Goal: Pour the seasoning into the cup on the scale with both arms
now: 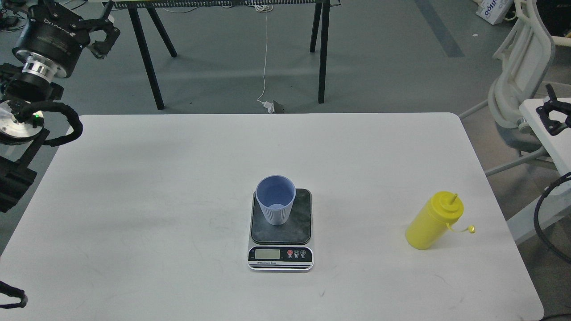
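Observation:
The light-blue ribbed cup (276, 199) stands upright on the dark plate of the scale (281, 229), mid-table. The yellow seasoning bottle (432, 221) stands alone near the table's right edge, its cap hanging off to the right on its tether. My left gripper (110, 35) is open and empty, raised beyond the table's far left corner. My right gripper (555, 111) is at the right edge of the view, well above and right of the bottle. It is partly cut off, and its visible finger is spread open. Neither gripper touches anything.
The white table (178, 178) carries only the scale and the bottle. A black-legged bench (321, 53) stands behind the table. A white office chair (517, 89) and a second white table (548, 129) are at the right.

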`<state>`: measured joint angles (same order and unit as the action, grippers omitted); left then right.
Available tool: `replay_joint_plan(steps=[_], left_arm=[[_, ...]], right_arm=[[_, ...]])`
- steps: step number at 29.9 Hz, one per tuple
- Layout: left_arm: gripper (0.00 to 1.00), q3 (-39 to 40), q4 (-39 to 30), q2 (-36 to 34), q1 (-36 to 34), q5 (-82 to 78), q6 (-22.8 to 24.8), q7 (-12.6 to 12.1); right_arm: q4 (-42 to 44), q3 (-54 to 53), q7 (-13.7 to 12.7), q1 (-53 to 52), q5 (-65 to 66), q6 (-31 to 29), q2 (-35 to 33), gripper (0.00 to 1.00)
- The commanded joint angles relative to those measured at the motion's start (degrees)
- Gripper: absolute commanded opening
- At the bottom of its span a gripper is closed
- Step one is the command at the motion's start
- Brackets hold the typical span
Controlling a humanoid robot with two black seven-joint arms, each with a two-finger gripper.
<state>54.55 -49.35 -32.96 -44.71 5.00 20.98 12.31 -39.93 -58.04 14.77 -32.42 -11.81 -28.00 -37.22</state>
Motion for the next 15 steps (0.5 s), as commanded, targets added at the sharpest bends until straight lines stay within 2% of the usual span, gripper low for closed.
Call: replay_joint_plan(steps=[1, 7, 9, 15], left_arm=[[1.00, 0.4, 1.2, 2.2, -0.1, 0.1, -0.1, 0.0], [1.00, 0.6, 3.9, 4.2, 0.1, 0.2, 0.3, 0.0], [1.00, 0.6, 4.9, 4.9, -0.2, 0.1, 0.4, 0.1], [1.00, 0.5, 5.1, 5.0, -0.7, 0.1, 0.0, 0.2]], right_arm=[[5.5, 3.9, 0.1, -9.2, -0.2, 0.0, 2.6, 0.99], [16.4, 5.7, 0.1, -19.9, 0.1, 0.0, 12.2, 0.99], [17.6, 6.9, 0.1, -21.4, 0.1, 0.0, 14.8, 0.99], [17.5, 7.5, 0.2, -21.7, 0.0, 0.0, 15.6, 0.99]])
